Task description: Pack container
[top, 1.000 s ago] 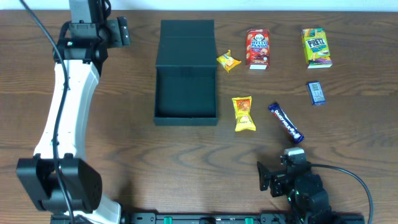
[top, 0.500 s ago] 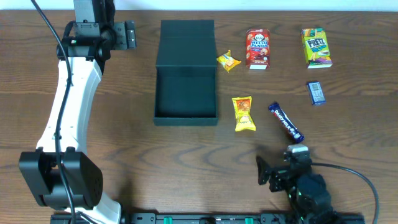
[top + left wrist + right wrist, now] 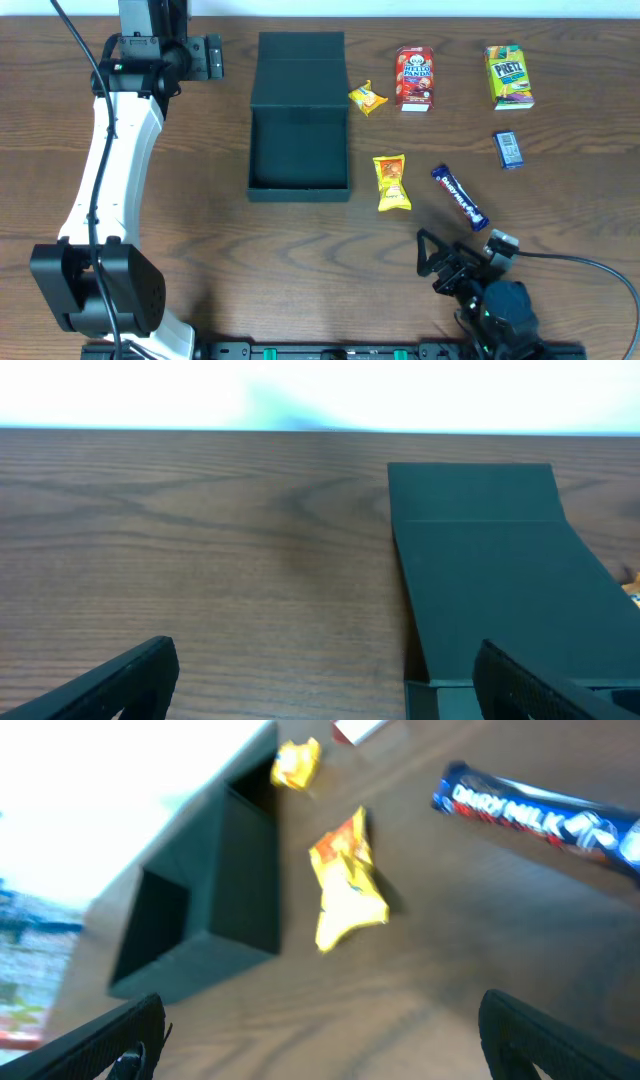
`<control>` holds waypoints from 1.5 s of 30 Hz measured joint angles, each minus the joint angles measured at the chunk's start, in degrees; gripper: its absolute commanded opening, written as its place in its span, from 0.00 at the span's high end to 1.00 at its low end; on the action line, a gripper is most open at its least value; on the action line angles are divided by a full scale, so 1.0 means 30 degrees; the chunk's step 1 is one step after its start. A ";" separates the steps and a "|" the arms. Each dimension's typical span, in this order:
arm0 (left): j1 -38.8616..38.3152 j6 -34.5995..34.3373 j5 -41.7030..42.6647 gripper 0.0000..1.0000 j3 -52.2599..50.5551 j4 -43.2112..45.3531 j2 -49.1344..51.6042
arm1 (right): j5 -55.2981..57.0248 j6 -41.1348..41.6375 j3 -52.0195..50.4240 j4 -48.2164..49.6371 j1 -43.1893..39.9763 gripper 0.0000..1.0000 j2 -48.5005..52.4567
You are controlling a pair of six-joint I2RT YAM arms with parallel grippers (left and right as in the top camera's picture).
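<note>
The container [image 3: 299, 150], a dark teal-black box, lies open on the table with its flap lid [image 3: 300, 60] folded back. It also shows in the left wrist view [image 3: 500, 570] and the right wrist view [image 3: 200, 910]. My left gripper [image 3: 212, 57] is open and empty, left of the lid at the table's far edge. My right gripper [image 3: 440, 262] is open and empty near the front edge, below a blue chocolate bar [image 3: 459, 197] and a yellow snack packet [image 3: 391, 183]. Both show in the right wrist view, the bar [image 3: 540, 810] and the packet [image 3: 345, 885].
A small yellow packet [image 3: 367, 98], a red Hello Panda box [image 3: 415, 77], a yellow-green Pretz box [image 3: 509, 76] and a small blue packet [image 3: 509, 149] lie right of the container. The left arm's white link [image 3: 105, 160] spans the left side.
My right gripper has turned and shifted slightly toward the yellow packet and chocolate bar. My left gripper has edged right toward the lid.
</note>
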 measured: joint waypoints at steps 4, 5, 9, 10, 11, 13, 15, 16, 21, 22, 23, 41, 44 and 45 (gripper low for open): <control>0.0000 0.0000 0.0189 0.05 0.0000 -0.0073 0.0000 | -0.0015 -0.1632 -0.0029 0.3825 -0.0044 0.01 -0.0007; 0.0000 0.0000 0.0270 0.05 0.0000 -0.0117 0.0000 | -0.0036 -0.2025 -0.0029 0.4590 -0.0138 0.01 -0.0007; 0.0000 0.0000 0.0699 0.05 0.0000 -0.0160 0.0000 | -0.0015 -0.3599 0.0408 0.5304 -0.1523 0.01 0.0102; 0.0000 0.0000 0.0772 0.05 0.0000 -0.0160 0.0000 | -0.0044 -0.4007 0.0801 0.5071 -0.1945 0.01 0.0277; 0.0000 0.0007 0.0823 0.05 0.0000 -0.0189 0.0000 | -0.0058 -0.4291 0.1137 0.4962 -0.2310 0.01 0.0517; 0.0000 0.0000 0.0918 0.05 0.0000 -0.0386 0.0000 | -0.0102 -0.5034 0.2375 0.4561 -0.3235 0.01 0.1530; 0.0000 0.0007 0.1042 0.05 0.0000 -0.0809 0.0000 | -0.0168 -0.5836 0.3898 0.4014 -0.4131 0.01 0.2965; 0.0000 0.0007 0.1100 0.05 0.0000 -0.1035 0.0000 | -0.0189 -0.6244 0.4656 0.3745 -0.4539 0.01 0.3832; 0.0000 0.0299 0.1311 0.05 0.0000 -0.2448 -0.0066 | -0.0321 -0.8553 0.8830 0.2244 -0.6390 0.01 0.9522; 0.0000 0.0532 0.1428 0.05 0.0000 -0.2878 -0.0138 | -0.0452 -0.9049 0.9639 0.2076 -0.6732 0.01 1.0775; 0.0007 0.0743 0.1574 0.05 0.0000 -0.3286 -0.0262 | -0.0554 -0.9530 1.0506 0.1851 -0.7045 0.01 1.1999; 0.3322 0.4473 0.7053 0.05 0.0000 -0.9683 -0.3985 | -0.1355 -1.3835 2.4553 -0.0838 -1.1883 0.01 3.0556; 0.3293 0.5224 0.7227 0.05 0.0000 -1.0739 -0.4772 | -0.1377 -1.4112 2.5755 -0.0772 -1.2480 0.01 3.2647; 0.3293 0.5428 0.7242 0.05 0.0000 -1.0979 -0.5049 | -0.1384 -1.4294 2.6155 -0.0780 -1.2648 0.01 3.3346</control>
